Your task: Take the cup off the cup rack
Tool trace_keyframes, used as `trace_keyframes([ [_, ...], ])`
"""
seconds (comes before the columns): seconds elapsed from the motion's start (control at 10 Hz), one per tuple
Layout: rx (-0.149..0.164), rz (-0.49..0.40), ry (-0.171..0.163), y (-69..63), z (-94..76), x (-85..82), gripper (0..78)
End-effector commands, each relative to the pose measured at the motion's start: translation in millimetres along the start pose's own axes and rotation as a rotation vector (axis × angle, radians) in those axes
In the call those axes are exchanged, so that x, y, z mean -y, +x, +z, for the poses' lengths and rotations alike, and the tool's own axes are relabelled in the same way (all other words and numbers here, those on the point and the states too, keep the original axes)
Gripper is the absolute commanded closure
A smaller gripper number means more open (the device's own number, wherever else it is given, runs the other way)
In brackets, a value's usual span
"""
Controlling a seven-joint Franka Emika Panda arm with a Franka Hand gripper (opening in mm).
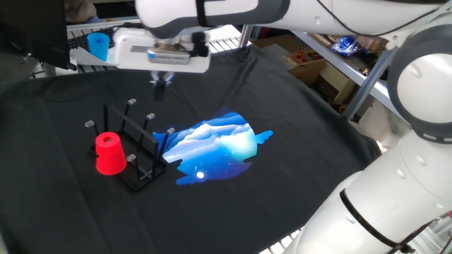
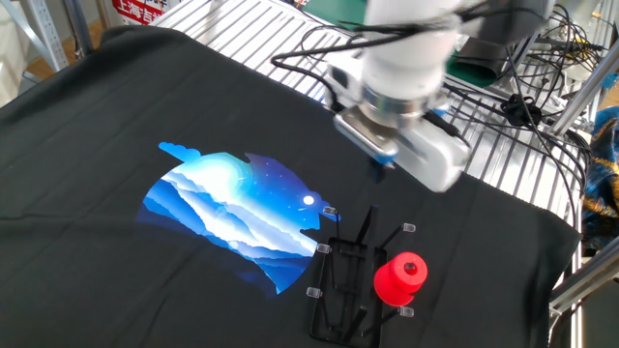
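The red cup (image 1: 109, 153) sits upside down on a peg at the left side of the black wire cup rack (image 1: 138, 148). In the other fixed view the cup (image 2: 400, 279) is on the rack's right side (image 2: 340, 280). My gripper (image 1: 160, 85) hangs above the cloth, behind the rack and apart from it, fingers close together and holding nothing. It also shows in the other fixed view (image 2: 384, 164), above and behind the rack.
A black cloth with a blue mountain print (image 1: 215, 144) covers the table. A blue cup (image 1: 99, 46) stands on a shelf at the back left, just left of the gripper's body. A metal wire shelf (image 2: 484, 145) borders the cloth's far edge.
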State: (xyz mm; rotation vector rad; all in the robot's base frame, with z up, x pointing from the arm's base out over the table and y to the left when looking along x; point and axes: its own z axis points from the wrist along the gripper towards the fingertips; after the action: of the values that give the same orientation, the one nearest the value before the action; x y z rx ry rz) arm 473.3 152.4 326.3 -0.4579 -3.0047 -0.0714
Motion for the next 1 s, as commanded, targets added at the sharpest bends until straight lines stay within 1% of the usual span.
trace_keyframes([
  [0.1,0.050,0.098,-0.028,6.2,16.8,-40.0,77.6],
  [0.2,0.060,0.121,-0.034,7.4,23.1,-49.6,77.6],
  [0.3,0.059,0.134,-0.042,7.3,28.5,-57.1,77.6],
  [0.4,0.062,0.152,-0.058,6.7,33.6,-62.9,77.6],
  [0.9,0.073,0.172,-0.064,1.6,53.5,-72.6,77.6],
  [1.0,0.082,0.182,-0.068,1.0,58.4,-75.2,77.6],
])
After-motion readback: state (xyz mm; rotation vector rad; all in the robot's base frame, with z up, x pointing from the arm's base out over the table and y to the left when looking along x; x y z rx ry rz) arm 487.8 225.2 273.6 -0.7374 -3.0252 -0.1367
